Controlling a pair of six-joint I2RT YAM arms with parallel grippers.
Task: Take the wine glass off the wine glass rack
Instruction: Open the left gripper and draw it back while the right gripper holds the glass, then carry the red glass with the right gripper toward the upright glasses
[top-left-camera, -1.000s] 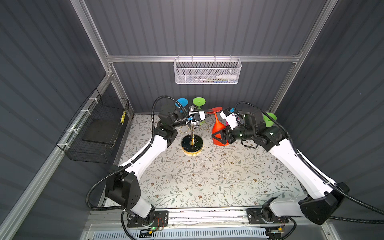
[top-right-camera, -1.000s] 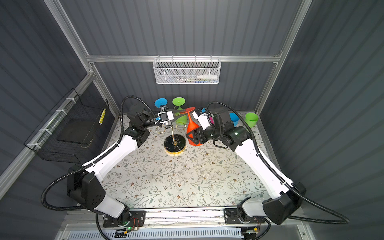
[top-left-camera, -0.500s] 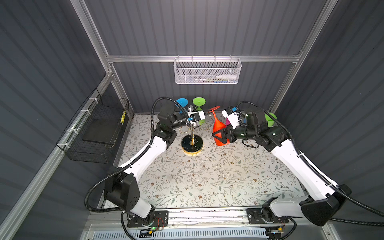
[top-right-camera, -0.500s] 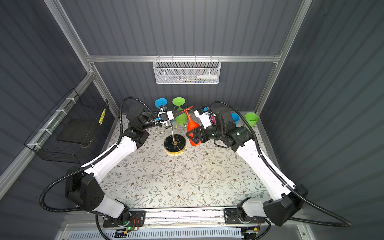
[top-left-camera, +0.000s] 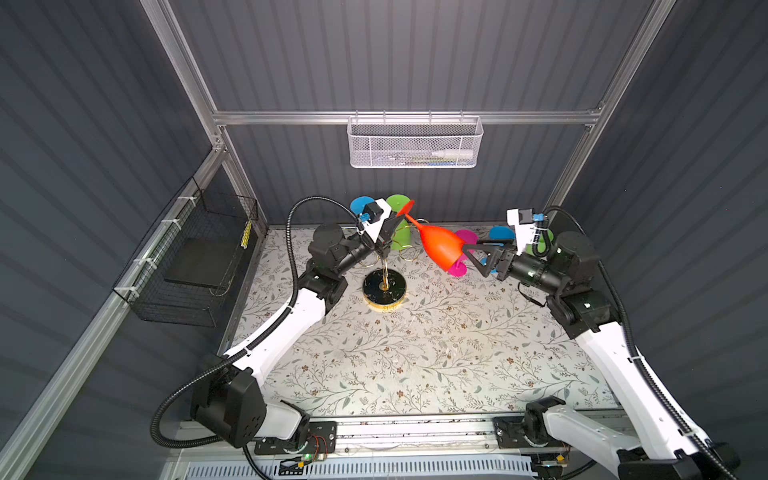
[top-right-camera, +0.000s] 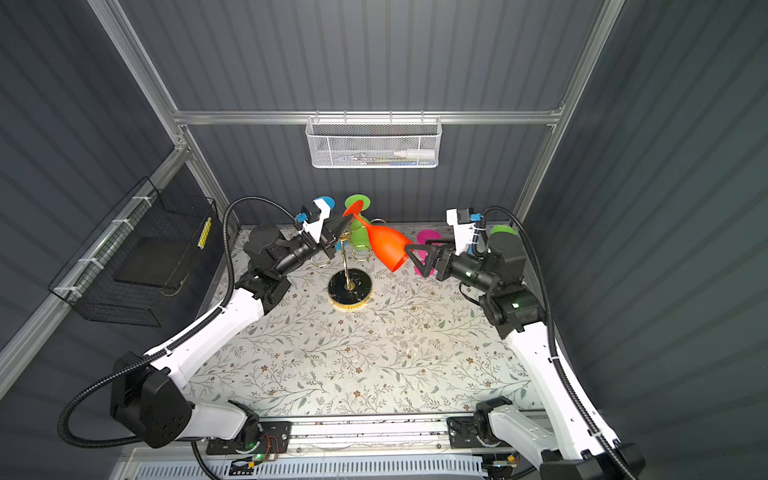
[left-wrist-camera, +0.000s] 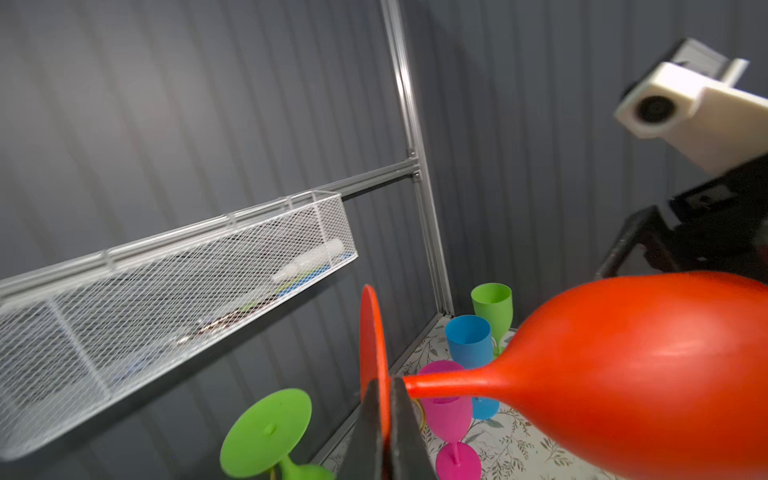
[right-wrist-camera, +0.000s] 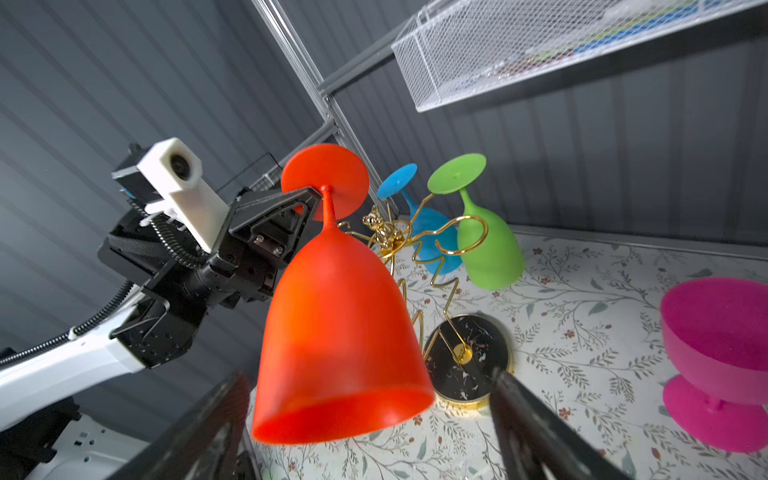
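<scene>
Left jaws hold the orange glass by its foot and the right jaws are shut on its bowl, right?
No. The right wrist view shows the right jaws standing open beside the orange glass, not shut on its bowl. The rest holds.

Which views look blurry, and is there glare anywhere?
Left wrist view: the mesh basket is blurred, and a soft highlight sits on the orange wine glass. Right wrist view: the right gripper is blurred. Both top views: sharp, bright patch on the table.
</scene>
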